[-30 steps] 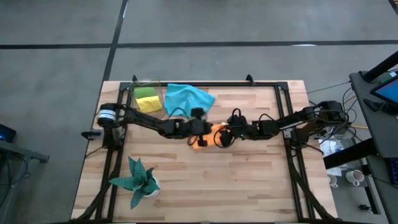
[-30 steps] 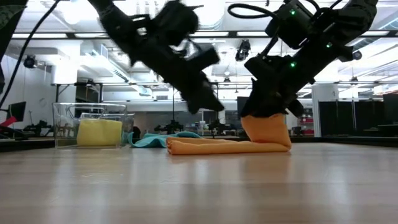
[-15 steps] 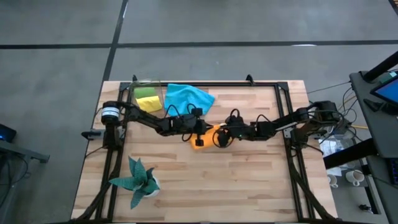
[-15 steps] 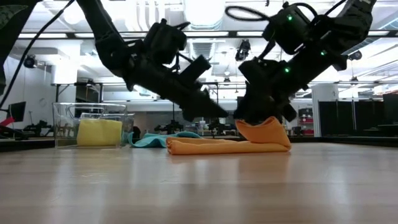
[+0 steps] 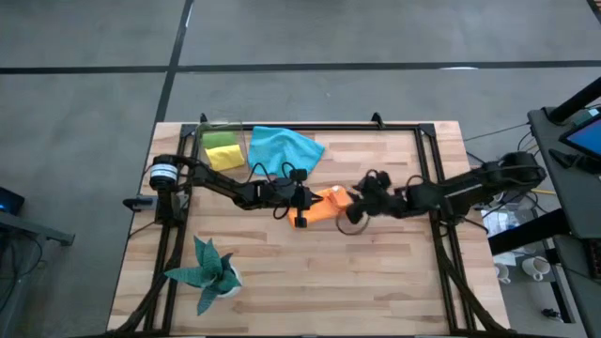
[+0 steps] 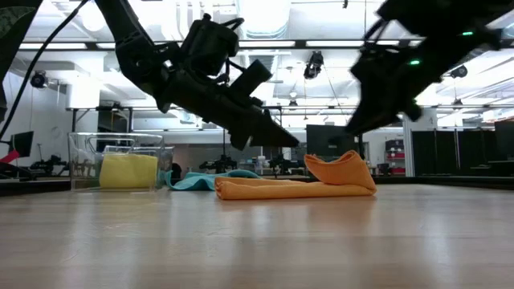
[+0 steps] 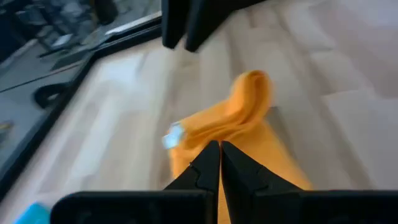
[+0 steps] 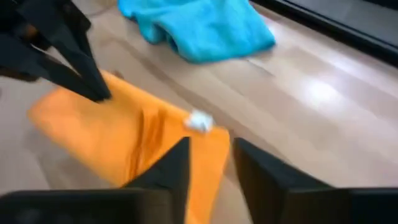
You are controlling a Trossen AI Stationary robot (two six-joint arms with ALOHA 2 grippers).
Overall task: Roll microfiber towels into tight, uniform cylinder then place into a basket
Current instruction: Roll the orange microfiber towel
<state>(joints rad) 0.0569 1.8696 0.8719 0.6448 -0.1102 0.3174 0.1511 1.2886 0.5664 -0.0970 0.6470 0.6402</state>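
Orange towel (image 5: 326, 204) flat on table (image 5: 376, 272), one end folded up.

Wood table (image 5: 376, 272): orange towel (image 5: 324, 204), blue towel (image 5: 285, 147), basket (image 5: 222, 148) (prob. clear), plant (image 5: 208, 273).

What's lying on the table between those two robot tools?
The orange towel, partly folded, lies between the left tool and right tool; the high view shows it best.

A robotics lab or a large workshop hall is shown. A wooden table (image 5: 376, 272) framed by a black metal frame (image 5: 441, 244) is placed on a grey concrete floor (image 5: 94, 94). Rows of ceiling lights (image 6: 321, 44), exposed ducts and distant equipment are seen behind. Cables and a monitor (image 5: 582, 136) are seen beside the table.
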